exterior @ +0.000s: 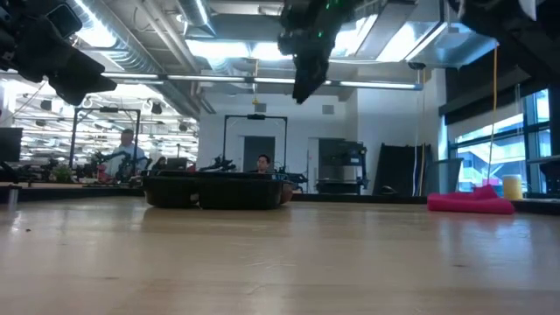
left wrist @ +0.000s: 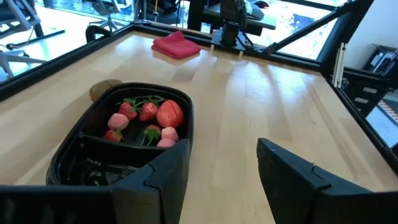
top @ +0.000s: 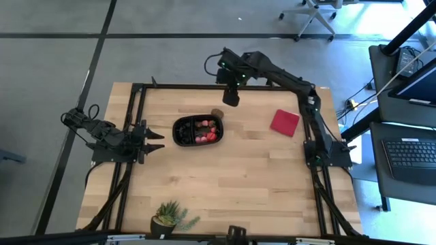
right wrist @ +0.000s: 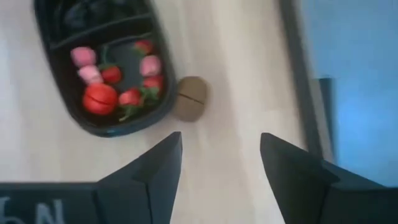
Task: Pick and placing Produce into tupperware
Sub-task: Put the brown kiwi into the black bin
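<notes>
The black tupperware tray (top: 197, 131) sits mid-table with red and pink fruit pieces (top: 208, 135) in its right compartment; darker pieces show in its left part. A brown round piece (top: 218, 113) rests on the table against the tray's far right rim, seen as well in the right wrist view (right wrist: 189, 98). My right gripper (top: 231, 97) hangs open above the table, just beyond the brown piece, high in the low view (exterior: 306, 83). My left gripper (top: 155, 141) waits open at the table's left, pointing at the tray (left wrist: 118, 140).
A flat red square object (top: 285, 122) lies toward the table's right far side. A green spiky potted plant (top: 168, 219) stands at the near edge. Black frame rails (top: 136, 146) run along the table's left, right and far sides. Bare wood spreads near the tray's near side.
</notes>
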Tool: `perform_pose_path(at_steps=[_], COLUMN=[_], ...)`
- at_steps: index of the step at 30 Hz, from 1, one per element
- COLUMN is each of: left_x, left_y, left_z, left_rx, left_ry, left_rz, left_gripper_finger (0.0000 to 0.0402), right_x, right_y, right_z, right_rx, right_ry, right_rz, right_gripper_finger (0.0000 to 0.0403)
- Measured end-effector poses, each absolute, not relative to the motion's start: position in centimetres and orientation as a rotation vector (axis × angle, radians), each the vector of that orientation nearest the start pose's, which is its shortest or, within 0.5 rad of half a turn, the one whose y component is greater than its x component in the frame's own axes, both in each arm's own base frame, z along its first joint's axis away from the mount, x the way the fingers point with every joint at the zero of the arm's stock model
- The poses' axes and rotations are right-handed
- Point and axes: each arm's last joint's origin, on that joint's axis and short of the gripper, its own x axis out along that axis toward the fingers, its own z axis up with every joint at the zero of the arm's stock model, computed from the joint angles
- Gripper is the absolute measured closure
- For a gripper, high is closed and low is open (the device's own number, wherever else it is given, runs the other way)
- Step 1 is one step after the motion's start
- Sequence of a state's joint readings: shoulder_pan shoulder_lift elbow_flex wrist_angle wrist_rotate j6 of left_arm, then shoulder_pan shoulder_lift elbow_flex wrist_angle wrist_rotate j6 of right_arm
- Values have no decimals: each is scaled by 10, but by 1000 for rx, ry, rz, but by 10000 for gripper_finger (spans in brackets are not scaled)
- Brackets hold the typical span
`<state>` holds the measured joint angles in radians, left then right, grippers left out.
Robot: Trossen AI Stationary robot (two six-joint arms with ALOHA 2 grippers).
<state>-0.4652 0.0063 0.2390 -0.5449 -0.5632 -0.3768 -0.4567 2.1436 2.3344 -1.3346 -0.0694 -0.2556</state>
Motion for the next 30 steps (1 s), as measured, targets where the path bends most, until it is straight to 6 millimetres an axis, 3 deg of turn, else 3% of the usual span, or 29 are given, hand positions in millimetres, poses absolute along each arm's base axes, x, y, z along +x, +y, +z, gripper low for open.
perform_pose_path(at_steps=[7, 16, 21, 30], left_x=[68, 68, 68, 68], left_y=[-17, -17, -17, -17], left_z=[192, 192, 192, 192], left_rx=[-194, -201, -205, -234], left_ry=[252, 251, 251, 250], left_rz=[143, 144, 144, 145], left_gripper_finger=[223, 223, 223, 223], right_x=[399, 407, 411, 420], right_y=[-226, -257, -260, -250], right_z=[295, 237, 217, 194], right_rx=[101, 106, 106, 141], right_ry=[1213, 1311, 1356, 1420], right_rz=[-132, -93, -59, -34], right_gripper_finger=[165, 58, 26, 23])
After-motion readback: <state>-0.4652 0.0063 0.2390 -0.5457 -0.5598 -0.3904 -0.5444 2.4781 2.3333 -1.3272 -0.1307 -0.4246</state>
